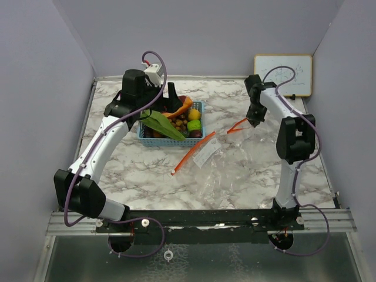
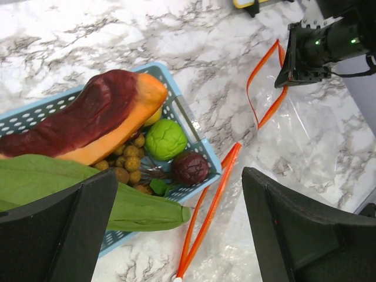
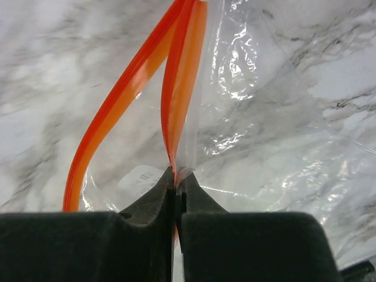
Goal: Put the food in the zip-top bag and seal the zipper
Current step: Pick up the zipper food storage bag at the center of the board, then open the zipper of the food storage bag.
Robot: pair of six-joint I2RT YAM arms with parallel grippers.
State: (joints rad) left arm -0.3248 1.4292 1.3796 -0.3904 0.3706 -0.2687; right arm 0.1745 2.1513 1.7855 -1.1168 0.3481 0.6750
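The food had not yet gone into the bag. It all lay in the blue mesh basket (image 2: 182, 111), which sat toward the far edge of the counter (image 1: 135, 170), left of the middle. A long green leafy vegetable (image 2: 135, 208) lay across the basket's near side, its tip poking over the rim. Behind it rested an orange slice with a dark red face (image 2: 100, 117). A brown grape bunch (image 2: 126, 164), a lime-green fruit (image 2: 165, 139) and a purple fruit (image 2: 190, 167) were packed against the right-hand wall. A yellow fruit (image 1: 194, 114) showed farther back.

The left tool (image 2: 179, 194) hung over the basket with its fingers spread wide and nothing between them.

The clear zip-top bag (image 1: 247, 164) lay flat and crumpled on the right half of the counter, between the basket and the right edge. Its orange zipper (image 1: 194, 150) ran from beside the basket's near right corner toward the far right. The right tool (image 3: 175, 188) was pinched tight on the zipper strip of a second clear bag, toward the far right corner. From the pinch the two orange tracks spread apart, so the mouth stood unsealed there.

A small whiteboard (image 1: 282, 74) leaned on the back wall at the far right corner.
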